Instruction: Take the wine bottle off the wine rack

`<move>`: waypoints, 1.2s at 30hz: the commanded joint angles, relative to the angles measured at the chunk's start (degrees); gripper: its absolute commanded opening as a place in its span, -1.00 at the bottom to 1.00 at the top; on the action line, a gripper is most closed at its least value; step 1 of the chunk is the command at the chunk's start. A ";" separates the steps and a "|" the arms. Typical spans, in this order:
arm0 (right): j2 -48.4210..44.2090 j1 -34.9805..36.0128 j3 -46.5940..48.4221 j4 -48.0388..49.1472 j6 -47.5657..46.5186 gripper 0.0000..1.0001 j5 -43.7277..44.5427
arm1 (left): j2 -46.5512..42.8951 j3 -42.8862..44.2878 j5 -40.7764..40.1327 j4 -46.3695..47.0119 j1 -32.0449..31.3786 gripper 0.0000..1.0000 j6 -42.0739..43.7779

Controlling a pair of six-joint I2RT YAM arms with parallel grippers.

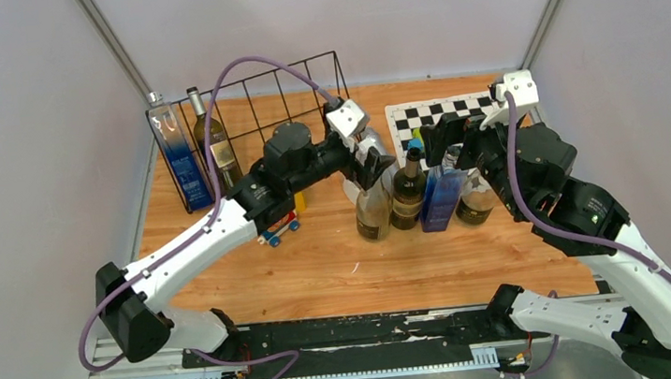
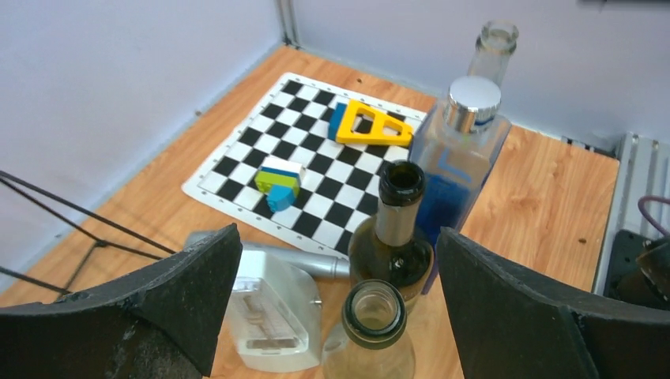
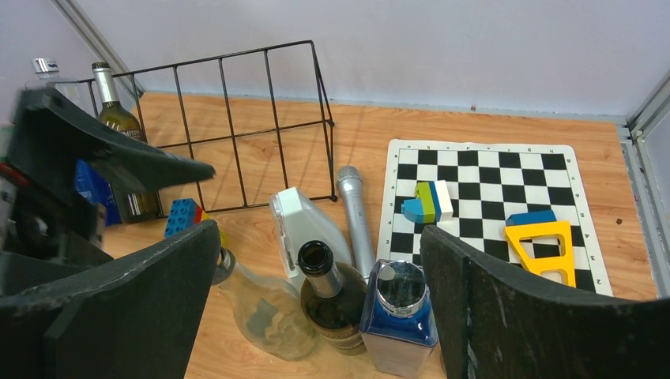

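The left gripper point(image 2: 338, 260) holds its fingers spread wide on either side of a clear empty bottle point(image 2: 373, 316), one of a cluster standing mid-worktop point(image 1: 321, 266). The right gripper point(image 3: 320, 237) hangs over the same cluster, also spread. A green wine bottle point(image 1: 216, 146) stands upright at the left end of the wine rack point(image 1: 277, 101), beside a tall blue-tinted bottle point(image 1: 180, 159).

wine bottle point(image 1: 218, 150) upright in black wine rack point(image 3: 273, 133).

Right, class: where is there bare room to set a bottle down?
Bare wood along the near edge of the table, in front of the standing bottles, and at the back between wine rack and chessboard. Crowded around those bottles.
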 commanded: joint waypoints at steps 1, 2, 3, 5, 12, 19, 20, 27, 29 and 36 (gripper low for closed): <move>0.25 0.30 -0.69 1.64 -0.20 0.99 0.54 | -3.56 6.29 -7.58 -6.53 -0.43 1.00 0.77; 0.36 0.25 -0.67 1.63 -0.12 0.99 0.54 | -3.61 7.95 -9.10 -8.74 -0.39 1.00 0.73; 0.47 0.27 -0.71 1.60 -0.01 0.99 0.42 | -3.69 8.86 -13.31 -9.96 -0.37 1.00 0.84; 0.78 0.27 -0.78 1.66 -0.06 1.00 0.33 | -3.66 11.04 -17.14 -14.11 0.20 1.00 1.05; 1.21 0.30 -1.05 1.70 -0.24 1.00 0.18 | -4.44 14.35 -16.03 -19.30 13.66 1.00 -7.08; 1.63 0.23 -1.72 1.73 0.20 1.00 -0.52 | -3.40 15.48 -16.21 -22.67 30.00 1.00 -13.22; 2.09 0.22 -1.66 1.71 0.46 1.00 -0.93 | -3.18 15.53 -16.23 -22.90 31.49 1.00 -13.92; 10.12 0.14 3.16 -1.48 3.16 1.00 -7.20 | 1.02 15.19 -14.21 -23.04 45.73 1.00 -15.80; 13.48 0.01 6.21 -2.26 3.23 1.00 -9.23 | 2.29 14.99 -13.68 -21.84 48.16 1.00 -15.98; 23.94 -1.62 16.69 -6.50 3.71 0.99 -18.82 | 9.88 19.23 -13.66 -21.18 52.52 0.77 -15.11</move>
